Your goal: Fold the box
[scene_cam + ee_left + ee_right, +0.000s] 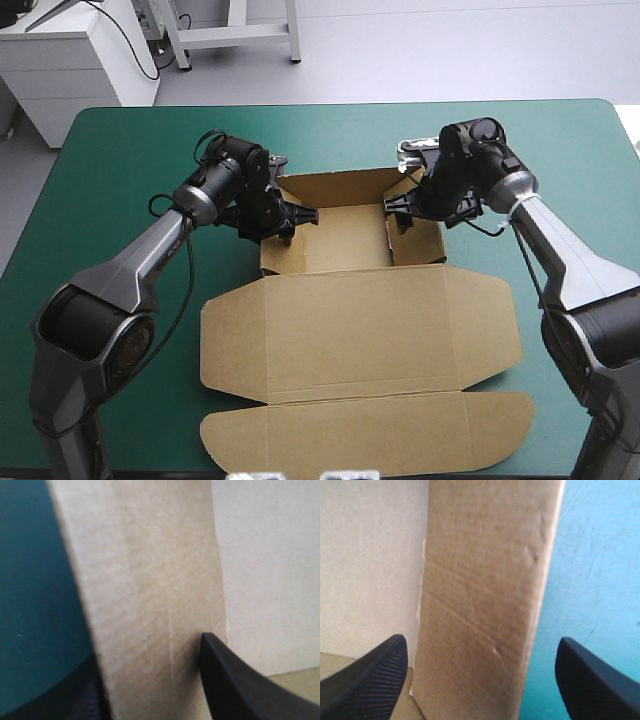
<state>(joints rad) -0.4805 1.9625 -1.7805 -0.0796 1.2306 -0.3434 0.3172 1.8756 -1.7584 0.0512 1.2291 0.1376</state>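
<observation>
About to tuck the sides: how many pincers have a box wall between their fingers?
2. The left pincer straddles the left wall of the box; the right pincer straddles its right wall. Both arms are in plain view.

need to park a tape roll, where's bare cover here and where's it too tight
Widest bare patch: the teal-green cover left of the box, toward the table's far left corner. Narrower strips flank the flat lid, but the left arm and right arm cross above them. Crowded: the side walls of the tray, where the left gripper and right gripper sit.
</observation>
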